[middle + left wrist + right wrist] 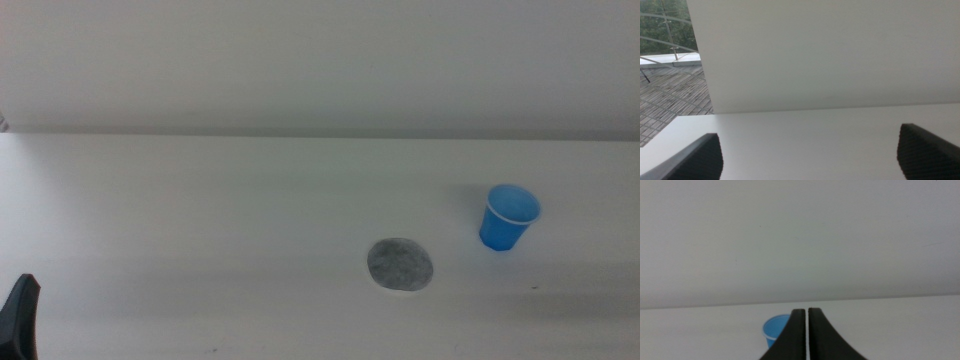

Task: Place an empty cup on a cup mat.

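The small blue cup (510, 216) stands upright on the white table at the right, empty. The round mottled grey cup mat (401, 264) lies flat to its left and a little nearer, apart from it. My right gripper (807, 330) is shut and empty; its wrist view shows the cup (774, 329) just beyond the jaws, partly hidden by them. The right arm is out of the middle view. My left gripper (810, 150) is open and empty, waiting at the bottom left edge of the middle view (20, 318).
A plain white wall rises behind the table (200, 220). The left wrist view shows a paved outdoor area (665, 75) past the wall's edge.
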